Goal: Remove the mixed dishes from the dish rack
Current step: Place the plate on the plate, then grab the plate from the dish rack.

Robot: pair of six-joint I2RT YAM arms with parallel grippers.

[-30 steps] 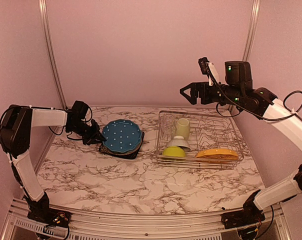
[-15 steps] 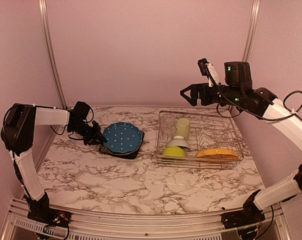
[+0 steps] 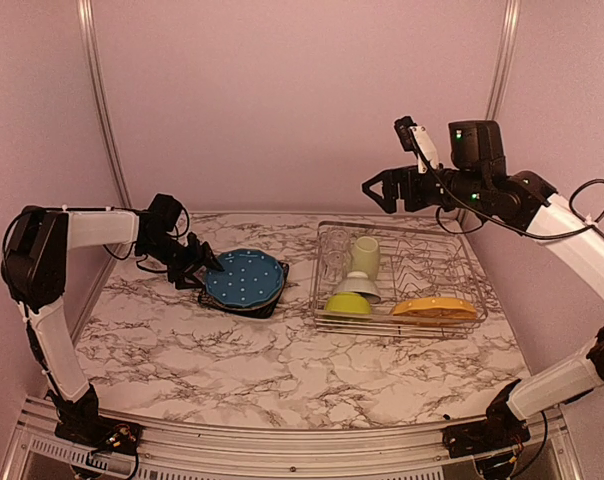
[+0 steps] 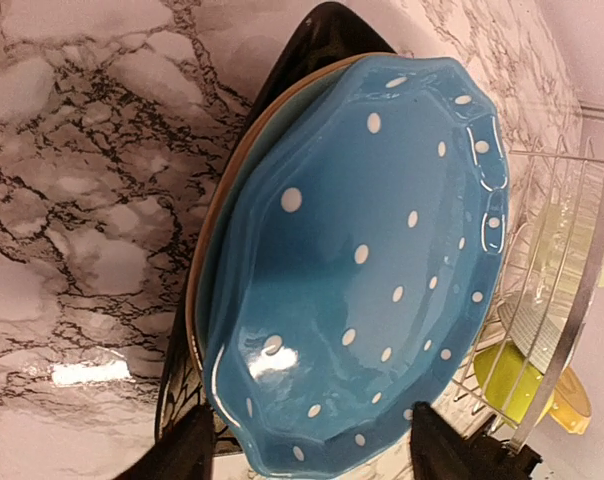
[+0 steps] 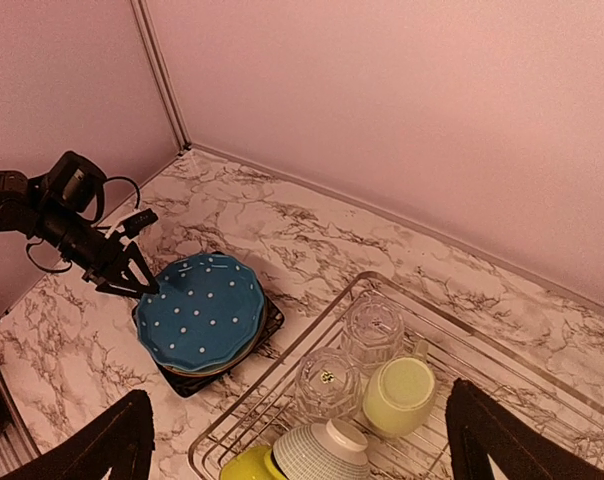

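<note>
A blue white-dotted plate (image 3: 244, 277) (image 4: 372, 250) (image 5: 202, 310) lies on a pale-rimmed plate, which sits on the dark square plate (image 4: 322, 30) (image 5: 187, 378) left of the dish rack (image 3: 382, 330) (image 5: 312, 340). My left gripper (image 3: 204, 272) (image 4: 317, 455) (image 5: 142, 255) is open, its fingers straddling the blue plate's left rim without pinching it. The rack holds two clear glasses (image 3: 334, 255) (image 5: 372, 325), a pale green mug (image 3: 365, 256) (image 5: 400, 395), a small white bowl (image 3: 357, 287) (image 5: 317, 450), a lime green bowl (image 3: 348, 303) and an orange plate (image 3: 434, 307). My right gripper (image 3: 372, 185) (image 5: 307, 450) hovers open high above the rack.
The marble table (image 3: 282, 380) is walled by pink panels at the back and both sides. The plate stack and the rack stand about a hand's width apart. The right half of the rack has bare tines (image 3: 432, 265).
My left gripper has opened and let go of the blue plate's rim; the plate now rests on the stack. The right arm has stayed still.
</note>
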